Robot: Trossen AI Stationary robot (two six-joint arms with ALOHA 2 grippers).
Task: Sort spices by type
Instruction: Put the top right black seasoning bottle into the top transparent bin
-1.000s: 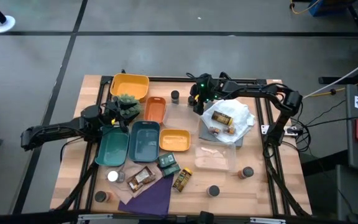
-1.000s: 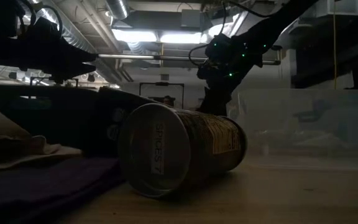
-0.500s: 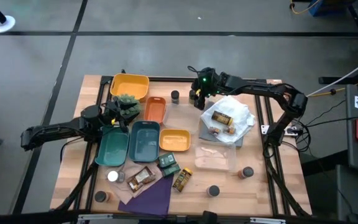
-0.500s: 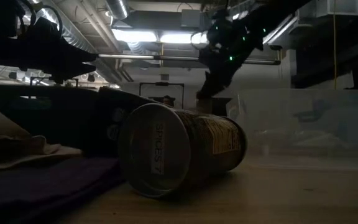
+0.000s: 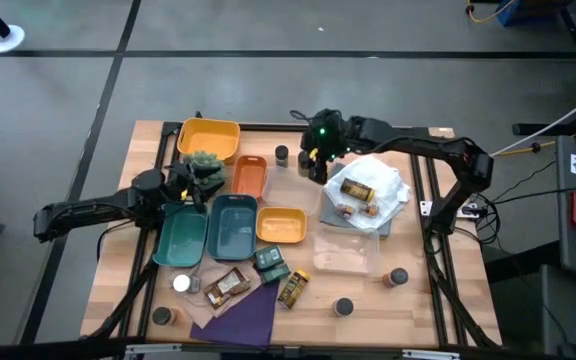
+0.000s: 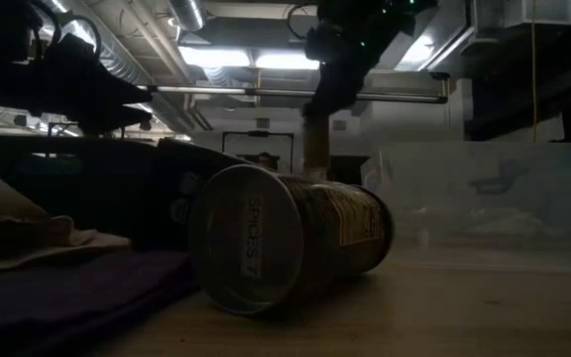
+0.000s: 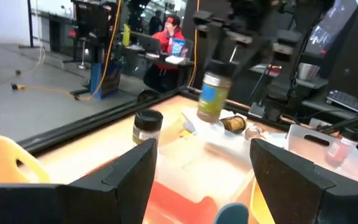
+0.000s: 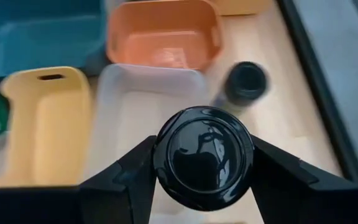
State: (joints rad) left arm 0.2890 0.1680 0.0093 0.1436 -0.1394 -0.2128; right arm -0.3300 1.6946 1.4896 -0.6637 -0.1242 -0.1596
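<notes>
The left gripper point(image 5: 190, 187) waits near the table's left edge, just beside the plant point(image 5: 204, 163) and above the dark teal tray point(image 5: 181, 236), its fingers point(image 7: 126, 177) standing well apart with nothing between them. Further right sit an orange tray point(image 5: 249, 175), a second teal tray point(image 5: 233, 225) and a yellow tray point(image 5: 281, 225). One jar point(image 5: 282, 155) stands upright near the far edge, just past the orange tray.

The right gripper point(image 5: 315, 157) is clamped on a jar point(image 8: 202, 155) with a glossy black lid, held upright and lifted clear of the table, over a clear tray point(image 8: 143, 115) just right of the orange one. In the left wrist view the jar point(image 7: 214, 93) shows a blue label and hangs free in the air.

Right of it, more jars point(image 5: 356, 190) lie on a white bag point(image 5: 380, 185); others stand near the front edge point(image 5: 343, 307).

The jars look light, rigid and smooth, probably glass or hard plastic, so slippery and likely to roll when lying flat. Gripping across the body just below the lid seems safest, squarely and not too hard.
</notes>
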